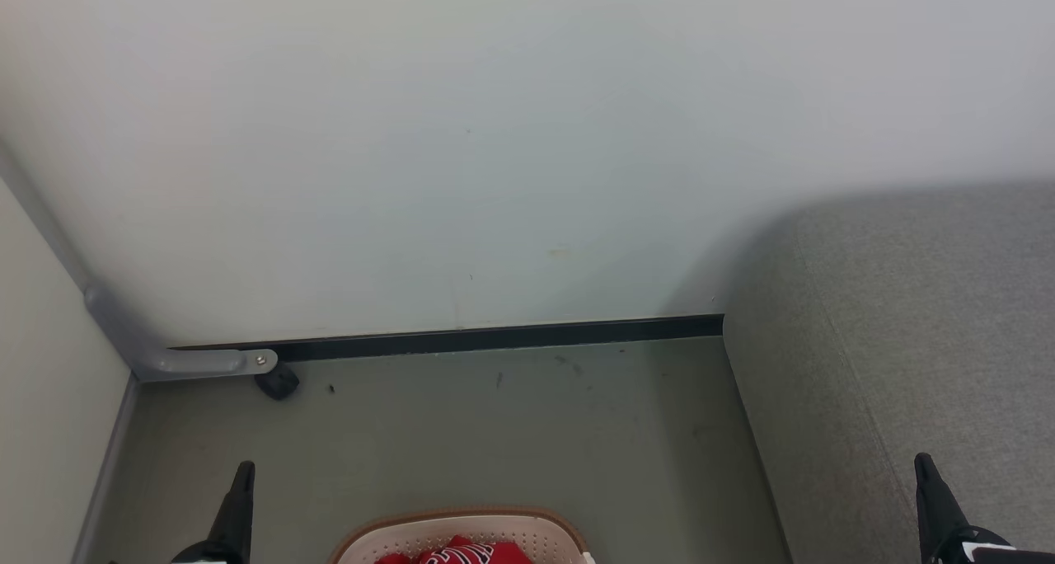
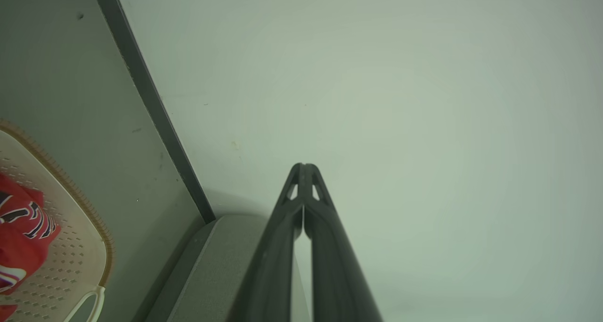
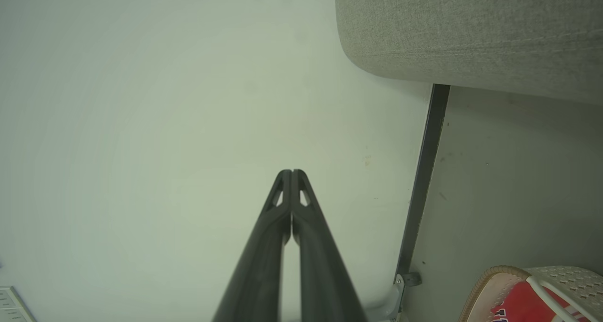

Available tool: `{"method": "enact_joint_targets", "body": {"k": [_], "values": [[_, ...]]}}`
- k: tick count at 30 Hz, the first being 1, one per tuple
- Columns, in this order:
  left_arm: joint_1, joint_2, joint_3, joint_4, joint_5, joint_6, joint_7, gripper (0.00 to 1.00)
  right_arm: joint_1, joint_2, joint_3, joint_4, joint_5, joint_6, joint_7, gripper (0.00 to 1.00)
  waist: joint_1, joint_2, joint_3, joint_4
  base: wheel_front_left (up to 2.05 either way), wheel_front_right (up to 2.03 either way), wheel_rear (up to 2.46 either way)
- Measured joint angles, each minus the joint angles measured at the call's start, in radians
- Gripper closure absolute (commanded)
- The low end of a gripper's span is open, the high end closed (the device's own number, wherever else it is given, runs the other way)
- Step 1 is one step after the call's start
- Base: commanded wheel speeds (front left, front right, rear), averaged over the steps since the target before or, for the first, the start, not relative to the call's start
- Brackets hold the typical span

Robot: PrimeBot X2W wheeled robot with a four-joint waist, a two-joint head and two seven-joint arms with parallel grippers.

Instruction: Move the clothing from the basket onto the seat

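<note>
The cream basket (image 1: 412, 538) with a brown rim sits on the floor at the bottom centre of the head view, red clothing (image 1: 461, 554) with white-and-black lettering inside it. The grey seat (image 1: 907, 341) fills the right side. My left gripper (image 1: 244, 470) rises at the lower left, left of the basket, shut and empty. My right gripper (image 1: 923, 463) rises at the lower right in front of the seat, shut and empty. In the left wrist view, the left gripper (image 2: 304, 166) points at the wall, with the basket (image 2: 75, 246) and clothing (image 2: 21, 232) at the left. The right gripper (image 3: 291, 173) has touching tips; basket (image 3: 494, 284), clothing (image 3: 523, 308), seat (image 3: 471, 30).
A pale wall (image 1: 494, 135) with a black baseboard (image 1: 494, 337) stands ahead. A grey metal bracket (image 1: 206, 362) and a small black wheel (image 1: 278, 381) sit at the left corner. Grey-green floor (image 1: 494, 432) lies between the wall and the basket.
</note>
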Motion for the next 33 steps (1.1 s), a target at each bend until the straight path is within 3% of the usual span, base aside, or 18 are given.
{"method": "enact_joint_targets", "body": {"k": [22, 23, 33], "values": [[0.011, -0.004, -0.002, 0.019, 0.000, 0.000, 0.000, 1.00, 0.009, 0.004, 0.002, 0.017, -0.001, 0.000, 0.000, 1.00, -0.0001, 0.0000, 0.000, 0.000, 0.00, 0.00, 0.00], [0.022, -0.008, -0.003, 0.029, 0.000, 0.000, 0.000, 0.00, 0.018, 0.007, 0.003, 0.029, -0.001, 0.000, 0.000, 0.00, 0.0000, 0.0000, 0.000, 0.000, 0.00, 0.00, 0.00], [0.046, -0.013, -0.011, 0.045, -0.002, 0.001, -0.021, 0.00, 0.039, 0.017, 0.011, 0.040, 0.004, -0.001, -0.014, 0.00, -0.0001, -0.0001, 0.001, 0.000, 0.00, 0.00, 0.00]]}}
